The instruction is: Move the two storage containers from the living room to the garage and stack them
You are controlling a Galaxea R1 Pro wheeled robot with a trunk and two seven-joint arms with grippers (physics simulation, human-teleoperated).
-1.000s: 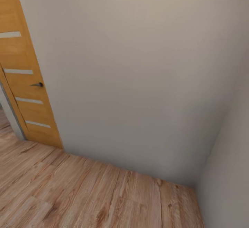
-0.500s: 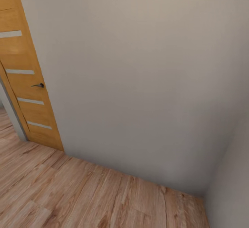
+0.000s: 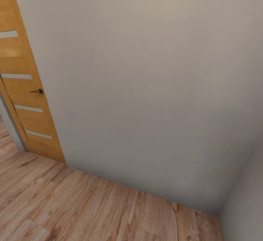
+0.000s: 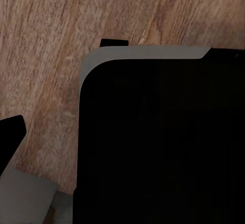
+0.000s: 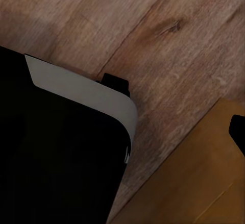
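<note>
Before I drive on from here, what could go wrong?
1. The head view faces a bare wall meeting a second wall in a corner; driving straight on would likely run the base into it.
2. The door stands at the far left edge, so a turn toward it could clip the door or its frame.
3. No bins show here, and the wood floor suggests this isn't the garage yet.

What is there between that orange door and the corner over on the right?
In the head view, plain white wall spans the stretch from the wooden door to the corner, with light wood plank floor along its base. Nothing hangs on it or stands against it.
</note>
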